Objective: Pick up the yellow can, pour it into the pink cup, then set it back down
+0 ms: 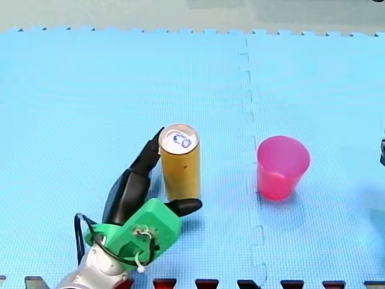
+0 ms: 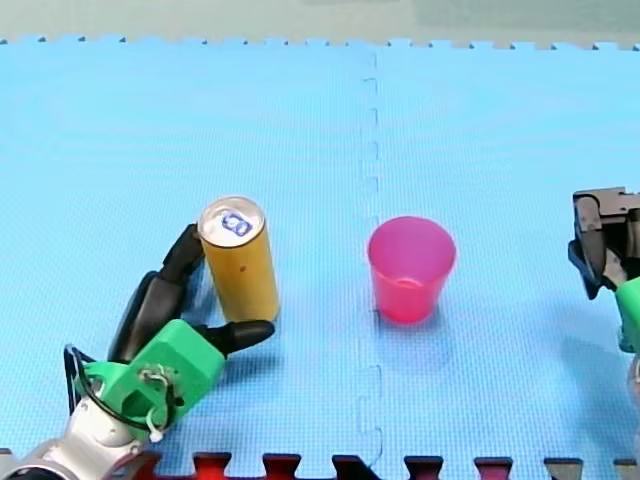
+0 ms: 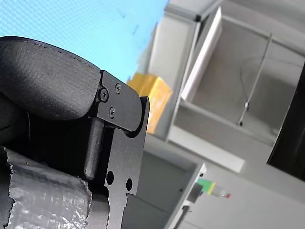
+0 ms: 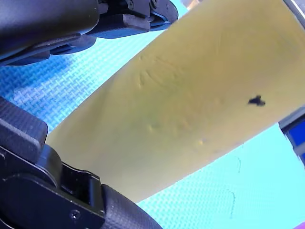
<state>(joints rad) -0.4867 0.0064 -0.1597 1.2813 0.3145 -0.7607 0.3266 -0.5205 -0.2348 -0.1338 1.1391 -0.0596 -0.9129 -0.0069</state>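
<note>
The yellow can (image 1: pixel 179 150) stands upright on the blue foam mat (image 1: pixel 90 90), left of centre, with its opened top showing. My left hand (image 1: pixel 176 171) comes in from the lower left and is shut on the can, with fingers (image 1: pixel 144 159) along its left side and the thumb (image 1: pixel 187 206) at its base. In the second wrist view the can's dented yellow wall (image 4: pixel 190 95) sits close between black fingers (image 4: pixel 52 176). The pink cup (image 1: pixel 281 167) stands upright to the can's right, apart from it. My right hand (image 2: pixel 603 240) is at the right edge, holding nothing.
A jigsaw seam (image 1: pixel 249 120) in the mat runs front to back between can and cup. The mat's toothed far edge (image 1: pixel 180 30) lies at the back. The first wrist view looks out at grey cabinets (image 3: pixel 228 86) and a yellow box (image 3: pixel 152 95).
</note>
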